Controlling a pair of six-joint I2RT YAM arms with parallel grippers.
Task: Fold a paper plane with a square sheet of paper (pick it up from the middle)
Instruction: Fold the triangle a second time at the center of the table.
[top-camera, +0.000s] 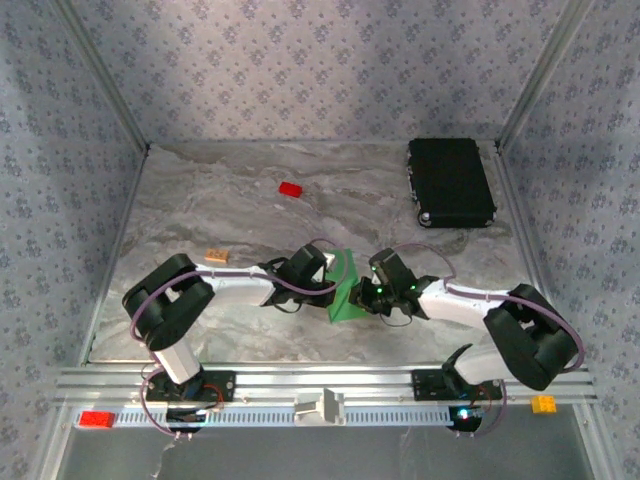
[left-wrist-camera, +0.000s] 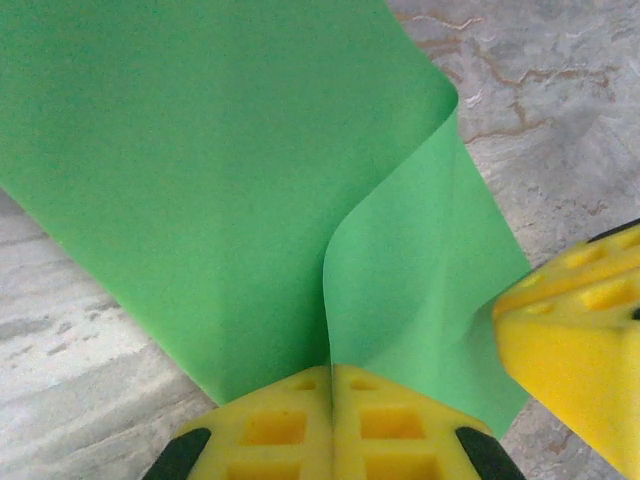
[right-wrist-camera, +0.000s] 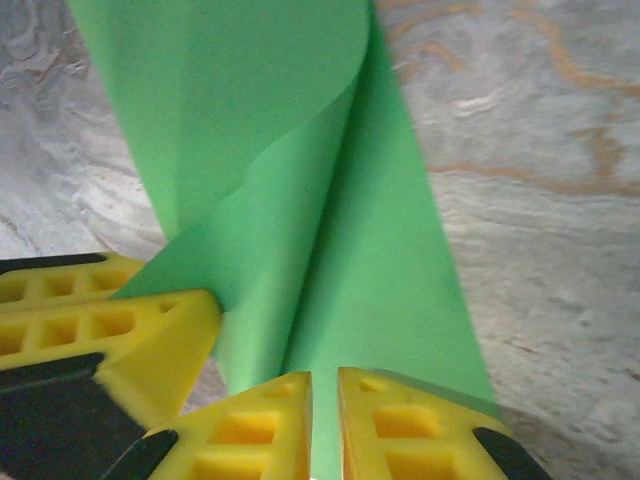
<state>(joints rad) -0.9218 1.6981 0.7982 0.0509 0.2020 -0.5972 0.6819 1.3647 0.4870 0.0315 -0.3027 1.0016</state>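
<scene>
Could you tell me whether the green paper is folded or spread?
Folded over, uncreased: the green paper bends round into two layers.

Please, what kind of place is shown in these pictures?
Probably a robot lab test cell, not a home: the left arm and right arm are bolted to an aluminium rail, and patterned walls box in the marble-look table.

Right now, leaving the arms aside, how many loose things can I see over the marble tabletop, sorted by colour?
Green: 1, square sheet of paper
Red: 1, red block
Orange: 1, orange block
Black: 1, black case
Total: 4
</scene>
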